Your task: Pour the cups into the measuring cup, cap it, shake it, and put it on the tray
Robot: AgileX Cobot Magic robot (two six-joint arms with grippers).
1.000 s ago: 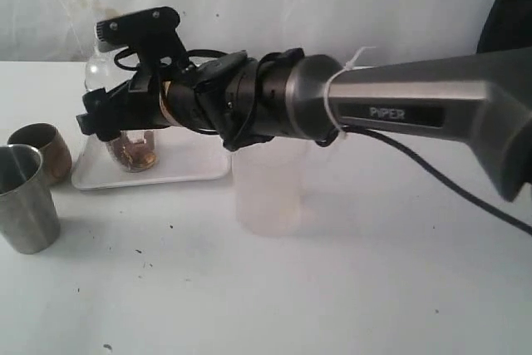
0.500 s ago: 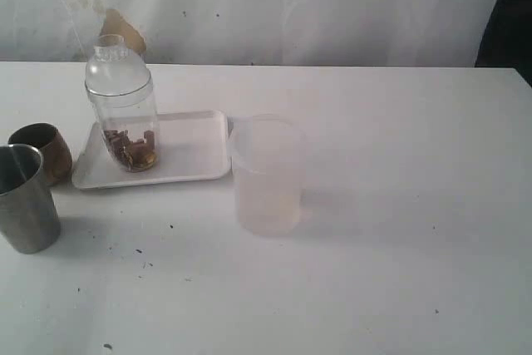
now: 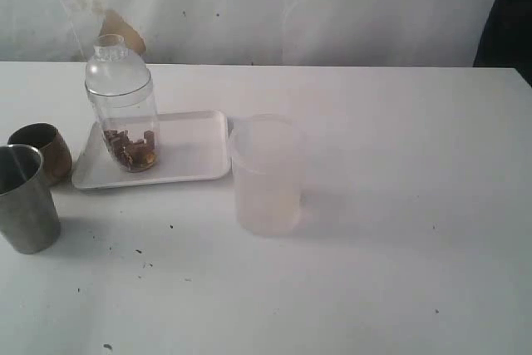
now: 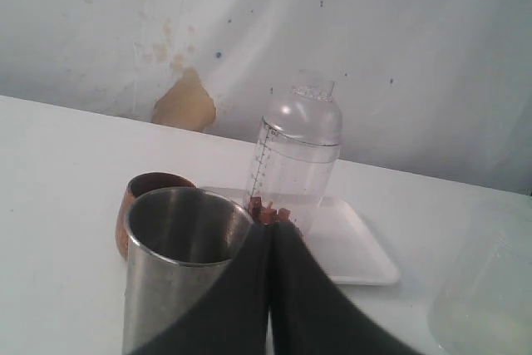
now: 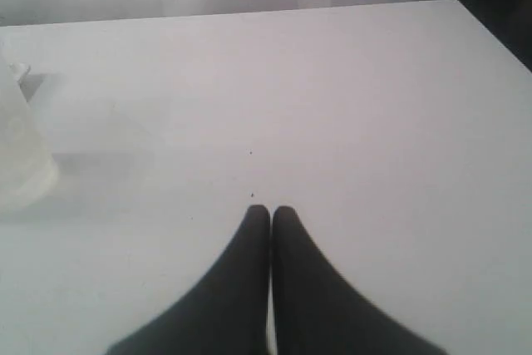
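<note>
**White tabletop [image 3: 374, 280]: capped measuring cup [image 3: 125, 118] stands on the tray [image 3: 195, 155]**

Backed by a stained white wall [image 3: 332, 6], the measuring cup, a clear cylinder with faint printed markings, stands upright on the left part of the flat white tray. Its clear dome lid [image 3: 116, 62] is on, and brown pieces [image 3: 131, 149] lie at its bottom. The brown cup [image 3: 46, 149] and the steel tumbler [image 3: 25, 201] stand left of the tray, the tumbler nearer. A frosted tumbler [image 3: 266, 176] stands just right of the tray. The left jaws and right jaws are both clenched on nothing.
</note>
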